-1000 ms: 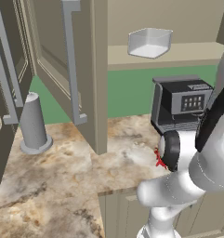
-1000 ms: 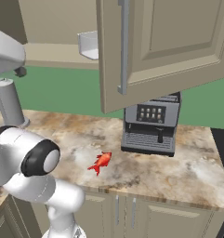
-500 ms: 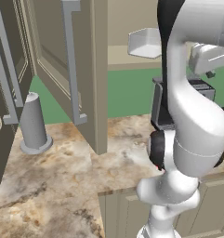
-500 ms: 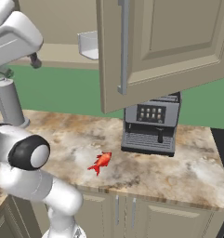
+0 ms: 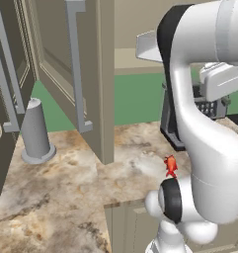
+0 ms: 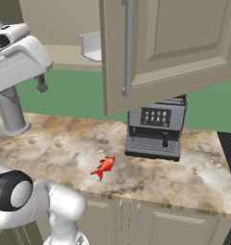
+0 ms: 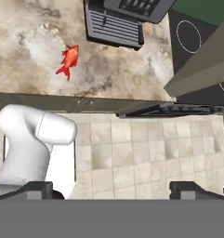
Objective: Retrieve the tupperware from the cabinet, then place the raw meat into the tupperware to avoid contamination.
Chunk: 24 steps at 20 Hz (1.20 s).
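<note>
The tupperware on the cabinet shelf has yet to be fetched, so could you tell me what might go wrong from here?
1. The tupperware sits partly behind the open cabinet door; the arm could strike that door while reaching in.
2. The gripper hangs open well below the shelf, so a steep climb could catch the shelf edge.
3. The raw meat lies bare on the counter near the coffee machine, where a swing could knock it.

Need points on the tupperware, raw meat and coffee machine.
tupperware point(image 6: 92, 46): right base view, its front wall on the cabinet shelf.
raw meat point(image 6: 104, 166): right base view, middle of the red chunk on the counter.
coffee machine point(image 6: 155, 129): right base view, its front face.
</note>
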Available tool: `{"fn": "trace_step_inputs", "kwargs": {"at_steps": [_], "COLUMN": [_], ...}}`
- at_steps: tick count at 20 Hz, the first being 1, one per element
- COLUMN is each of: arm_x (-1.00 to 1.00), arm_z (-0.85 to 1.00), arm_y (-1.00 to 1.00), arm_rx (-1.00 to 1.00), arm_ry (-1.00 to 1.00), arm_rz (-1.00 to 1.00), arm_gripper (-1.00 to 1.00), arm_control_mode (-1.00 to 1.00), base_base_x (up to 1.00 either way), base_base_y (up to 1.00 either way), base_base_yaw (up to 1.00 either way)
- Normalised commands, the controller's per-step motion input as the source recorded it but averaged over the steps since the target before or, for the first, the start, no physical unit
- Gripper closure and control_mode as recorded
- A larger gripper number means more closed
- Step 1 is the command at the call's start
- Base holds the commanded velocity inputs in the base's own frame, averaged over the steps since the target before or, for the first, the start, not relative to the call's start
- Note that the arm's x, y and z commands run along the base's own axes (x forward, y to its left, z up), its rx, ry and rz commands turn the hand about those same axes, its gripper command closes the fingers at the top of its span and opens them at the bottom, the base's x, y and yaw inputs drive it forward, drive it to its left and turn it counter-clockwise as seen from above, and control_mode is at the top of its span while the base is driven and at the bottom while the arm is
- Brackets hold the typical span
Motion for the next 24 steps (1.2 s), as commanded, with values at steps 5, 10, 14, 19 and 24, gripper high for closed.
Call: {"fn": "trace_step_inputs", "kwargs": {"at_steps": [5,10,14,19,24], "arm_x": [0.15,0.39,0.29,0.1,0.23], "arm_z": [-0.16,0.0,0.0,0.0,0.0], "arm_y": [-0.06,-0.01,-0.25,-0.3,-0.28], "arm_rx": [-0.01,-0.1,-0.12,-0.15,-0.25], "arm_ry": [0.09,0.09,0.11,0.13,0.15], "arm_rz": [0.02,0.1,0.11,0.08,0.0], "arm_gripper": [-1.0,-1.0,-1.0,-1.0,-1.0], "arm_control_mode": [-1.0,-1.0,-1.0,-1.0,-1.0], "base_base_x": [0.0,0.0,0.0,0.0,0.0], "base_base_y": [0.0,0.0,0.0,0.0,0.0], "base_base_yaw": [0.0,0.0,0.0,0.0,0.0]}}
